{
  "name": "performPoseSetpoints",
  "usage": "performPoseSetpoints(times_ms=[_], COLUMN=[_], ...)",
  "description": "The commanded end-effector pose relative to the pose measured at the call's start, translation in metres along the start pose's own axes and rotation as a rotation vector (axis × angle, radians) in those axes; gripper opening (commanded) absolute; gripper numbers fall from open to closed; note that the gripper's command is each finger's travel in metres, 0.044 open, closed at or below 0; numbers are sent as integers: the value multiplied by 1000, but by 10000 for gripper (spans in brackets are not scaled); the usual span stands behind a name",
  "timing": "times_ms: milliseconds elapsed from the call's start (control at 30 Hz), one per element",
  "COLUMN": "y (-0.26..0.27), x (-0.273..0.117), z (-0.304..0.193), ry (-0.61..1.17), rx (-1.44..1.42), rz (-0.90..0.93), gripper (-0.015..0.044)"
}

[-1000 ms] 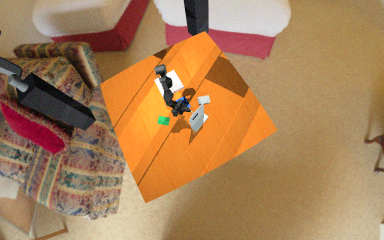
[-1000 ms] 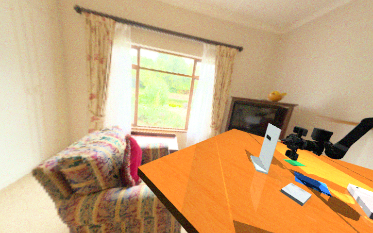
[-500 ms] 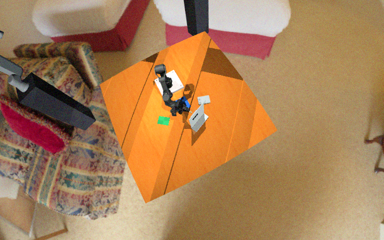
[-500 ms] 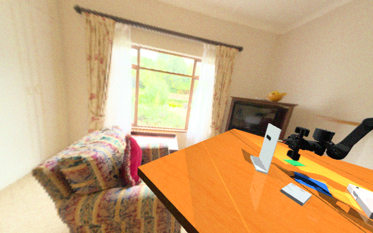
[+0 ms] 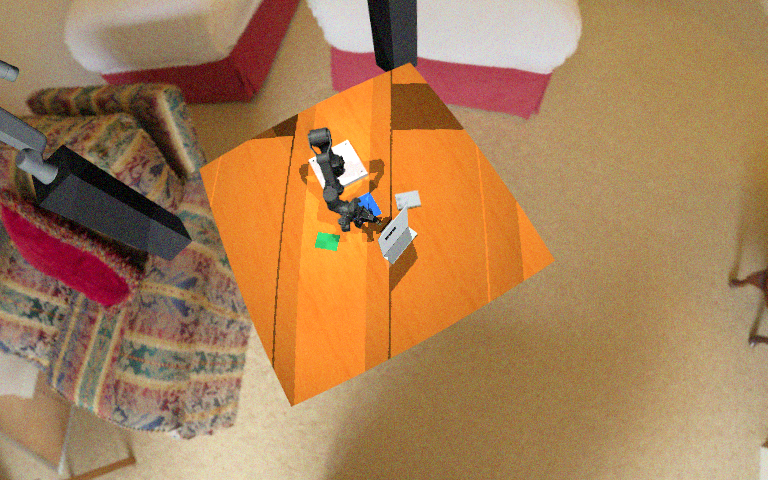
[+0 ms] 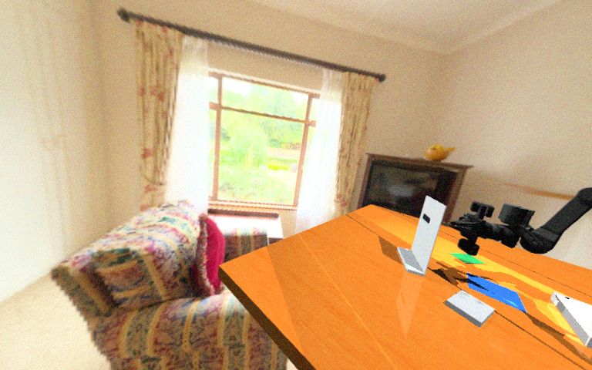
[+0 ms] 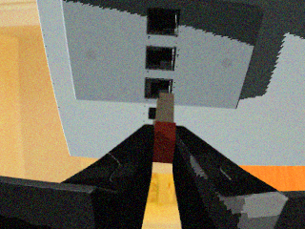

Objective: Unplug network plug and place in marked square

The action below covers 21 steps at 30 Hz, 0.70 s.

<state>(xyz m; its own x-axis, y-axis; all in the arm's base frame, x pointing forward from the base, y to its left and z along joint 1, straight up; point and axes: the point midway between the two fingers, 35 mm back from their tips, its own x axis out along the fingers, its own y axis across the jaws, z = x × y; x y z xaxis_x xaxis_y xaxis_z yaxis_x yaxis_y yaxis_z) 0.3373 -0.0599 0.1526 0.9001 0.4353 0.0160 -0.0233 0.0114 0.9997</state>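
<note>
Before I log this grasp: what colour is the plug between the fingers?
Red, with a tan front end; the plug shows best in the wrist view.

The orange table carries a panel stand, green square, blue patch and 2 white slabs.

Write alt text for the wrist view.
Two dark fingers of the gripper are shut on a red plug, its tan tip just out of a grey upright panel with stacked dark sockets.

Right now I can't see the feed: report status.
Gripper shut on plug. Plug tip at panel, out of the socket or not: cannot tell. Green square unobstructed, blue square partly hidden by the arm from above.
</note>
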Motion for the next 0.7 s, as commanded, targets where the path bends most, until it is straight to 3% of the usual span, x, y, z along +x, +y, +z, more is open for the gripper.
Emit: performPoseSetpoints(times_ms=[0, 667], y=[-1, -1], x=[-4, -16], z=[-2, -1], ry=[5, 5], rx=[7, 7], rz=[-2, -3], gripper=[0, 0])
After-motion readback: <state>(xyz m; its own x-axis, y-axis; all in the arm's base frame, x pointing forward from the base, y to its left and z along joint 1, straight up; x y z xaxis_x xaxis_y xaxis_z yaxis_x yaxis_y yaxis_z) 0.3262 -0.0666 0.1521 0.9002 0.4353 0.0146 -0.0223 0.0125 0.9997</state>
